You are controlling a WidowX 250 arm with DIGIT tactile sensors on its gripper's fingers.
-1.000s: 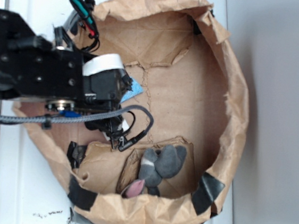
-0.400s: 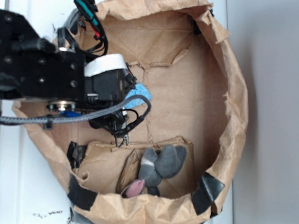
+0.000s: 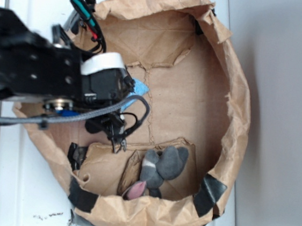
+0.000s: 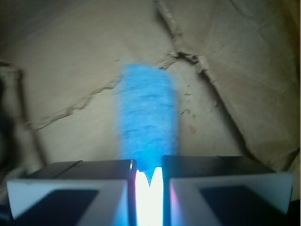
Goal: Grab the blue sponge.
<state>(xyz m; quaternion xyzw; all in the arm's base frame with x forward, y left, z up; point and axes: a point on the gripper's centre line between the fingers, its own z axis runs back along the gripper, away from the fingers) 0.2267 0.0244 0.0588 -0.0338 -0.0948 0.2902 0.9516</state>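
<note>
The gripper (image 4: 148, 176) is closed on the thin light-blue rectangular sponge (image 4: 148, 117): in the wrist view its two dark, pale-edged fingers (image 4: 89, 186) stand close together with one end of the sponge pinched in the narrow gap between them, the rest of the sponge sticking out ahead over the creased brown paper floor. From the exterior view only a small blue corner of the sponge (image 3: 141, 87) shows, peeking from beside the black arm with its white band (image 3: 103, 65), near the middle of the crumpled brown paper basin (image 3: 237, 116). Well apart from it, in the lower part of the basin, lie the grey rounded lumps (image 3: 164, 163) and a pink lump (image 3: 137, 190). The basin sits on a white bench (image 3: 19, 185)
</note>
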